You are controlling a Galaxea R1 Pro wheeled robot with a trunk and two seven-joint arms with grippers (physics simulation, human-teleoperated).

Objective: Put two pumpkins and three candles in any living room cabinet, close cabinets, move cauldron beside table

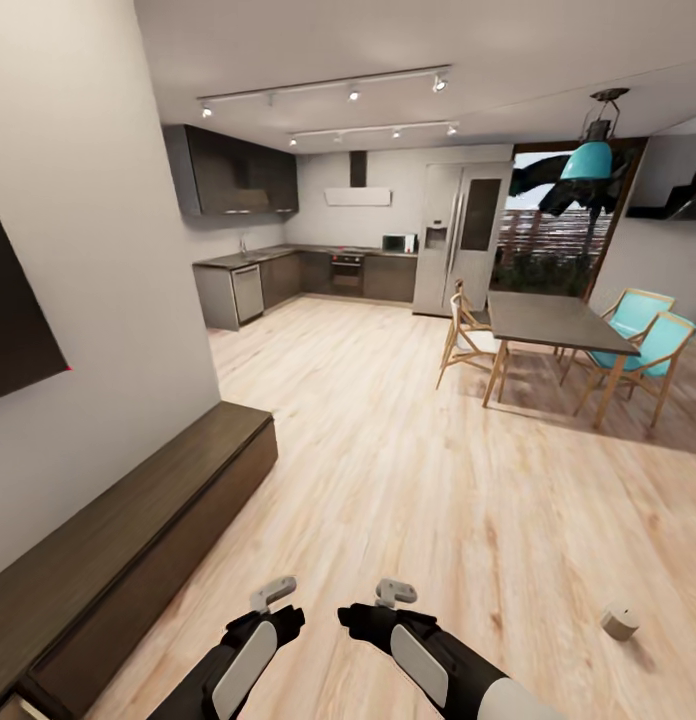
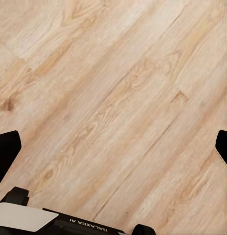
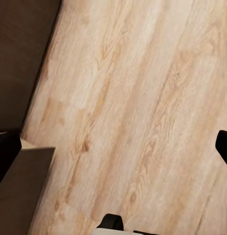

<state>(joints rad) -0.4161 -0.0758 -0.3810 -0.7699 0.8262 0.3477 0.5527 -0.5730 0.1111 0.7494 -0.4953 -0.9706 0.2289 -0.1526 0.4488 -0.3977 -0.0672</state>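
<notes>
Room: an open-plan space with a pale wood-plank floor (image 1: 408, 480) is seen from the head view; a kitchen with dark units lies at the far end.
Cabinet (image 1: 118, 540): a long, low, dark brown wood-grain unit is set against the wall at the left of the head view, with one of its flat fronts open at the near end; part of it is also seen in the right wrist view (image 3: 20, 63).
Candle (image 1: 619, 621): one small squat tan cylinder is seen standing on the floor at the lower right, well apart from the cabinet and from both arms.
Left gripper (image 1: 274, 592): it is held low over the floor just beside the cabinet's end; in the left wrist view its two dark fingertips (image 2: 6, 149) are seen at opposite edges, spread wide, with only bare planks between them, so nothing is gripped.
Right gripper (image 1: 395, 592): it is held near the left one over bare floor; its fingertips (image 3: 7, 152) are likewise parted widely, and nothing is held.
Dining table (image 1: 548, 322): a dark-topped table on slim wooden legs is seen at the right, with teal chairs (image 1: 648, 350) and wooden chairs around it.
Wall panel (image 1: 18, 310): a dark flat panel is mounted above the cabinet.
</notes>
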